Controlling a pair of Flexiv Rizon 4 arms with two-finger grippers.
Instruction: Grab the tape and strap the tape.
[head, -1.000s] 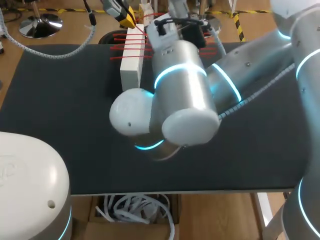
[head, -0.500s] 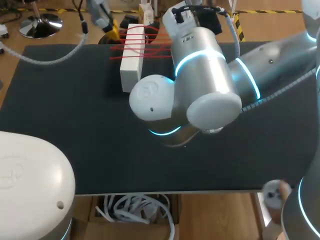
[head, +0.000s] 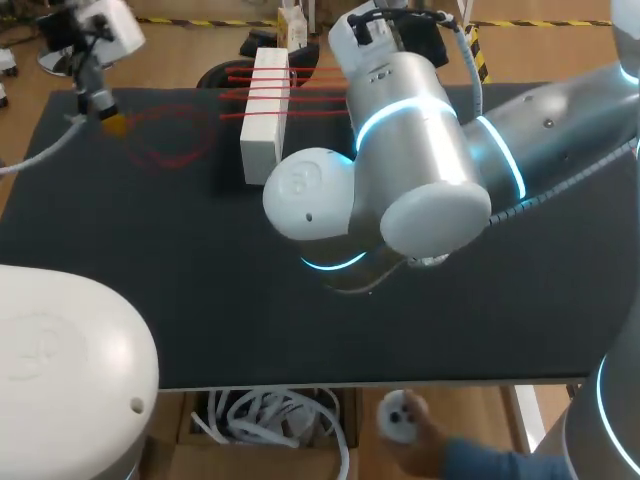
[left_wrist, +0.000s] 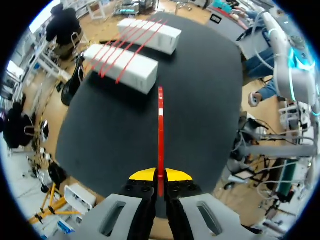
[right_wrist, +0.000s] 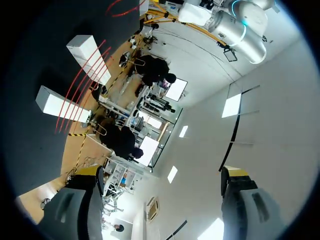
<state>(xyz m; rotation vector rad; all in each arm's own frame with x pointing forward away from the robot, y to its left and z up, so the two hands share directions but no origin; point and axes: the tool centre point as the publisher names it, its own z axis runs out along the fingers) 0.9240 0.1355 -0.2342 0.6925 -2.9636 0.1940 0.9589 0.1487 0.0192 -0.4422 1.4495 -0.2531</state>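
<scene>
The red tape (left_wrist: 160, 135) is pinched tight in the left gripper (left_wrist: 160, 174), at about 10 o'clock on the black table (head: 150, 280). More strips of it cross the near white block (left_wrist: 122, 67) and the far white block (left_wrist: 150, 32) at 12 o'clock. The right gripper (right_wrist: 162, 172) is wide and holds nothing.

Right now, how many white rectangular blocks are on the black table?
2. One white rectangular block lies ahead of the left gripper; the second lies beyond it. Thin red tape spans both. In the head view the right arm hides the second.
</scene>
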